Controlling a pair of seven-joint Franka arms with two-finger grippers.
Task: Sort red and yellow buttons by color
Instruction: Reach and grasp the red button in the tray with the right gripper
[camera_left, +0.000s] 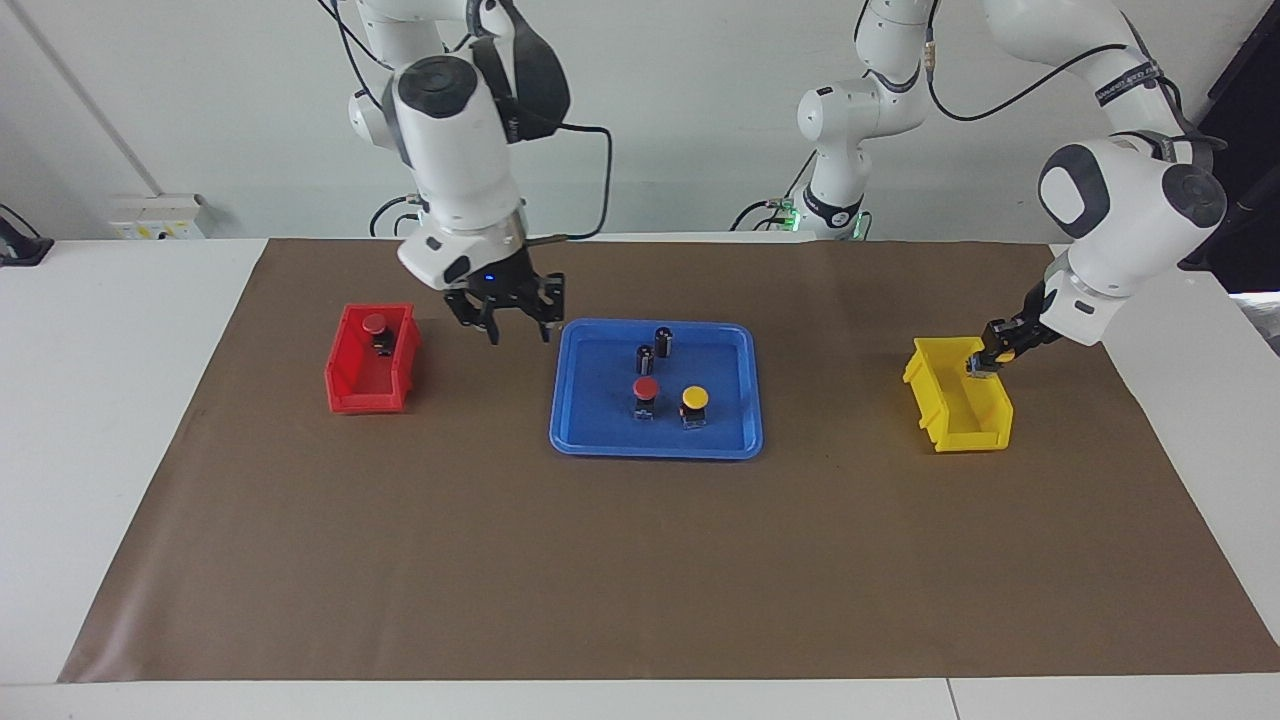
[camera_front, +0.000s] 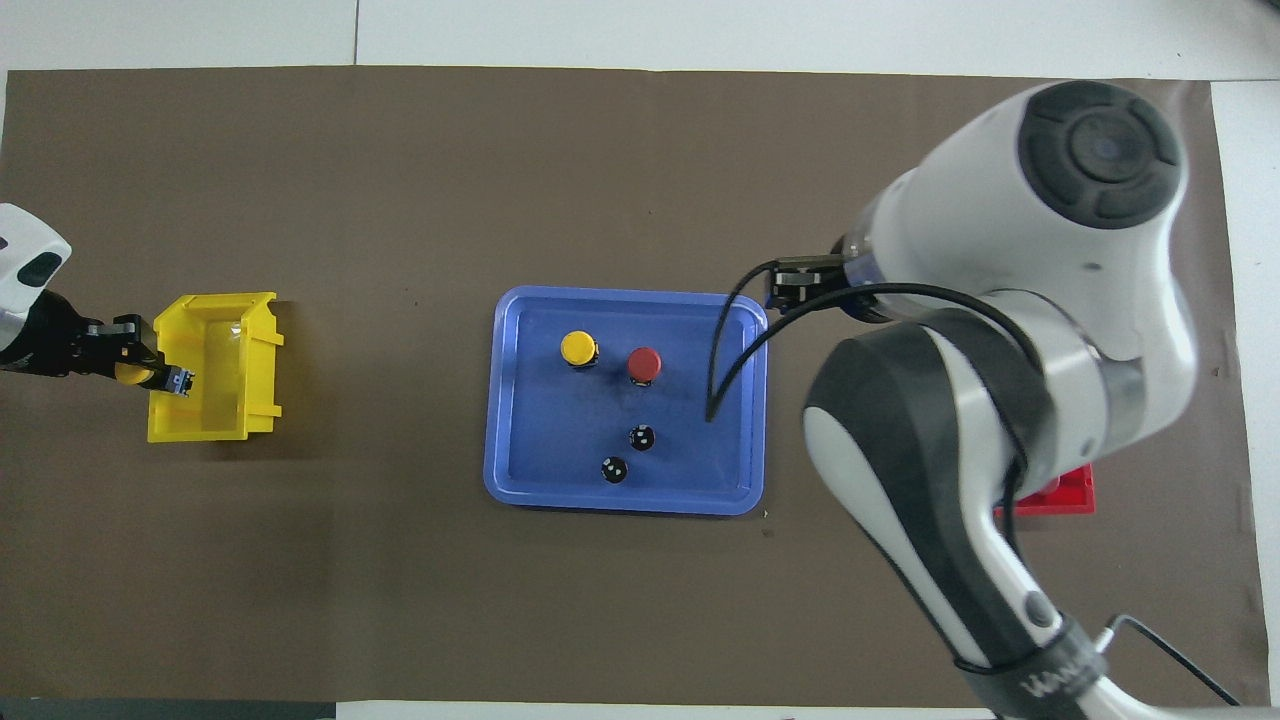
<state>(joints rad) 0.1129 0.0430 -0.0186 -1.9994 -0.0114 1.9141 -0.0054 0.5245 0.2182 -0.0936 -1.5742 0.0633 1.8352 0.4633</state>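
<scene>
A red button (camera_left: 646, 389) and a yellow button (camera_left: 694, 399) stand in the blue tray (camera_left: 655, 448); they also show in the overhead view, red (camera_front: 644, 364) and yellow (camera_front: 578, 347). Another red button (camera_left: 376, 324) lies in the red bin (camera_left: 365, 395). My left gripper (camera_left: 993, 357) is shut on a second yellow button (camera_left: 1005, 354), tilted on its side over the yellow bin (camera_left: 975, 425); in the overhead view the gripper (camera_front: 150, 376) holds it over the bin's (camera_front: 215, 400) edge. My right gripper (camera_left: 518, 325) is open and empty, above the mat between the red bin and the tray.
Two dark capless cylinders (camera_left: 645, 358) (camera_left: 664, 340) stand in the tray, nearer to the robots than the buttons. In the overhead view my right arm hides most of the red bin (camera_front: 1060, 495). A brown mat (camera_left: 640, 560) covers the table.
</scene>
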